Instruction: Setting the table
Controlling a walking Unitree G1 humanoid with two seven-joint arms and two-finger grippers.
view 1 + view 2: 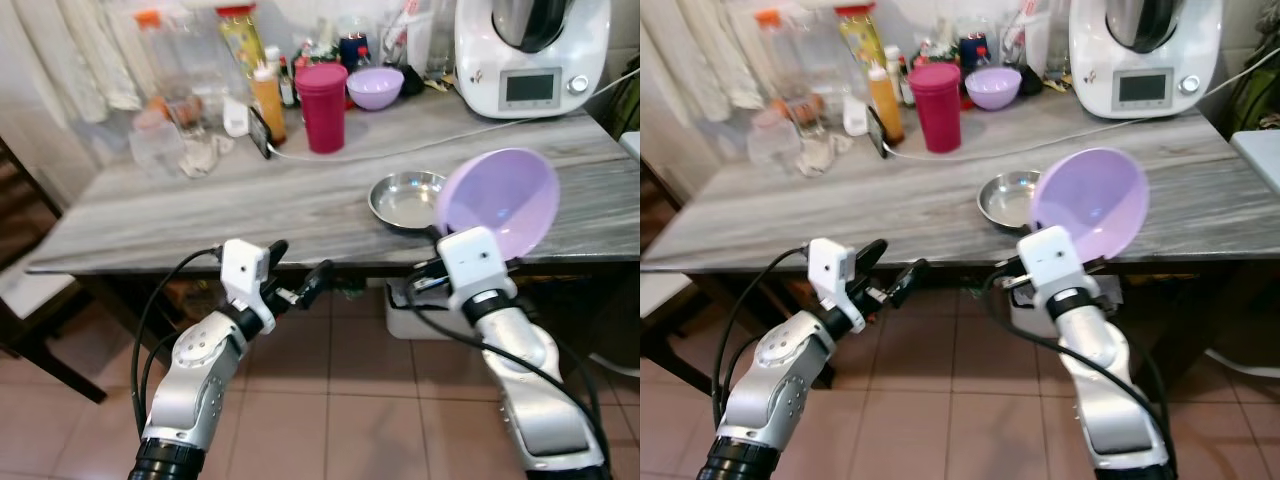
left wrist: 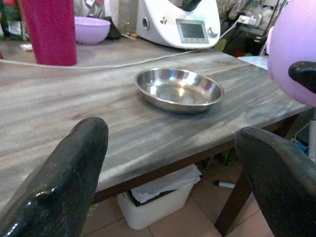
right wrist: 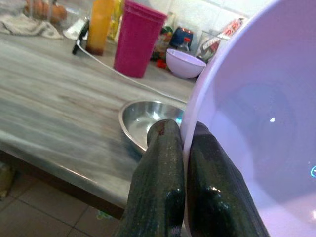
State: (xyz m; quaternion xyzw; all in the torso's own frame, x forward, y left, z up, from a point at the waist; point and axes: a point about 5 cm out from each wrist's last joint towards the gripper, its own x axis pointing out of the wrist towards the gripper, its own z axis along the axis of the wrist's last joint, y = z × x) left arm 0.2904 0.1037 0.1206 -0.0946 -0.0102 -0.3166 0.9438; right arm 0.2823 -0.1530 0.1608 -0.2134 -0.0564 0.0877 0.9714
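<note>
Head view: right gripper (image 1: 447, 232) clenched on rim of large lilac plastic bowl (image 1: 499, 201), tilted above grey wooden table's (image 1: 250, 205) near edge, beside shallow steel dish (image 1: 406, 199). Left wrist view: left gripper (image 2: 173, 163) released, in front of near edge.

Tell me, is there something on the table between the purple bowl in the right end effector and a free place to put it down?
The round steel dish lies on the grey wooden table just beside and under the large purple plastic bowl pinched by the right end effector. Bare tabletop lies to its left and right.
</note>
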